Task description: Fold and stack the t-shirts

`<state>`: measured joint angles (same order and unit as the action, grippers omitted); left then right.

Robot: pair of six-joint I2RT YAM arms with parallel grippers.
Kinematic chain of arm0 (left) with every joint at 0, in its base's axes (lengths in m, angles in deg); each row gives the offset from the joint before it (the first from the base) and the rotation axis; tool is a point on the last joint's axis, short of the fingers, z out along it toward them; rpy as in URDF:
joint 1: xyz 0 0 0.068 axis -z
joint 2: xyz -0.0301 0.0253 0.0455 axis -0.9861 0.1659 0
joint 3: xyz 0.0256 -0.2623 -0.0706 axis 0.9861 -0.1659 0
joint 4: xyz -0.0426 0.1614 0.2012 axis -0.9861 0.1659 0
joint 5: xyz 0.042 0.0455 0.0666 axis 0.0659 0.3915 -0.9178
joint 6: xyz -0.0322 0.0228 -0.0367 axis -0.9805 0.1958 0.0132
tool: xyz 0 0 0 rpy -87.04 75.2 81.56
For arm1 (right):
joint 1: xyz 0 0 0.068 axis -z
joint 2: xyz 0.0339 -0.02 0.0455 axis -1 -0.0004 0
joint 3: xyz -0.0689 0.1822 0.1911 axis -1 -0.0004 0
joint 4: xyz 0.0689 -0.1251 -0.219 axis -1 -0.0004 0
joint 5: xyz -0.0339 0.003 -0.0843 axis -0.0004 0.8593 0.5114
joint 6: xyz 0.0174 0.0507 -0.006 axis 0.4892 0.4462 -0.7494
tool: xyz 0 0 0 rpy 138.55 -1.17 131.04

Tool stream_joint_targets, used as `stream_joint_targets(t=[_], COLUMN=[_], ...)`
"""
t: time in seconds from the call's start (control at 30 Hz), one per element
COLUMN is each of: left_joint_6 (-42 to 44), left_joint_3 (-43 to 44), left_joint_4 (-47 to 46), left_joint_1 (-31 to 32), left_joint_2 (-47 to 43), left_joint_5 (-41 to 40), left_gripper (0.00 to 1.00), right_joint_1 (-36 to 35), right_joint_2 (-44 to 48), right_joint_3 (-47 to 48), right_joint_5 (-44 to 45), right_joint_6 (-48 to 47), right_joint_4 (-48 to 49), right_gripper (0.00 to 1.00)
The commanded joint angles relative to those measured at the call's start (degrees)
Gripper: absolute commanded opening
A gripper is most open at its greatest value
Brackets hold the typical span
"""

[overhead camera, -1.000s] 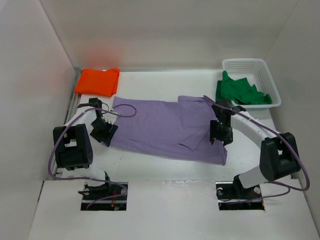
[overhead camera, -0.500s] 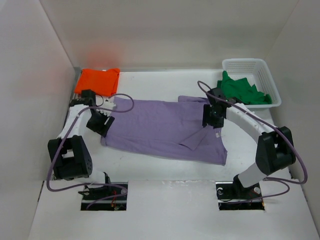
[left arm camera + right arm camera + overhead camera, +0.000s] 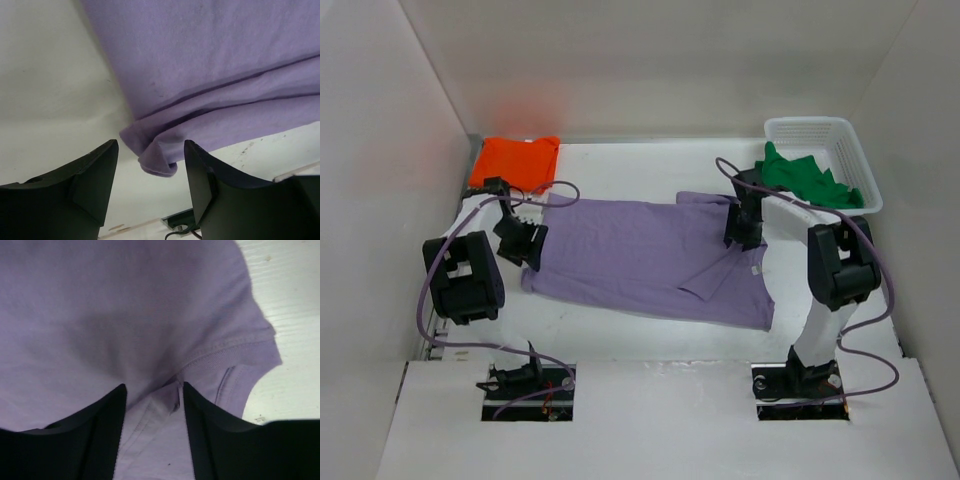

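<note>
The lavender t-shirt (image 3: 640, 255) lies spread flat mid-table, with one flap folded over near its right side. My left gripper (image 3: 523, 248) stands open at its left edge. In the left wrist view the rolled hem corner (image 3: 157, 162) sits between the fingertips of the left gripper (image 3: 150, 145), untouched. My right gripper (image 3: 745, 230) is open over the flap's upper end. In the right wrist view the right gripper (image 3: 153, 386) straddles the flap's upper end. The orange t-shirt (image 3: 515, 163) lies folded at the back left. The green t-shirt (image 3: 802, 182) sits crumpled in the basket.
A white lattice basket (image 3: 840, 135) stands at the back right against the wall. White walls close in the left, back and right sides. Purple cables loop off both arms above the cloth. Bare tabletop (image 3: 640, 170) shows behind the lavender shirt.
Both grippers moved away from the near edge: the left up the shirt's left edge, the right from the shirt's right edge to the upper end of the folded flap. The shirt's left edge shifted slightly left.
</note>
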<state>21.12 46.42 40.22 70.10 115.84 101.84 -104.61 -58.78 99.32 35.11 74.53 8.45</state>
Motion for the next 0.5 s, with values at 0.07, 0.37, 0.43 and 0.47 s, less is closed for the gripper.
stream_joint_targets(t=[0.07, 0.37, 0.43, 0.47], left_joint_6=[-1.33, -0.54, -0.10, 0.08], left_joint_3=[-1.17, -3.99, -4.08, -3.99], left_joint_4=[0.79, 1.23, 2.02, 2.54], left_joint_1=[0.63, 1.69, 1.43, 1.43], left_joint_2=[-0.93, -2.51, -3.56, -4.26], left_joint_5=[3.14, 3.14, 3.05, 2.96], left_gripper=[0.45, 0.11, 0.09, 0.08], right_joint_1=[-0.09, 0.00, -0.09, -0.09], right_joint_2=[-1.03, 5.02, 7.66, 9.24], right_joint_3=[2.35, -0.20, -1.43, -2.30], right_joint_5=[-2.11, -1.41, -1.32, -1.23], right_joint_6=[0.63, 0.28, 0.28, 0.28], right_joint_4=[1.72, 1.46, 1.46, 1.46], right_gripper=[0.38, 0.00, 0.00, 0.00])
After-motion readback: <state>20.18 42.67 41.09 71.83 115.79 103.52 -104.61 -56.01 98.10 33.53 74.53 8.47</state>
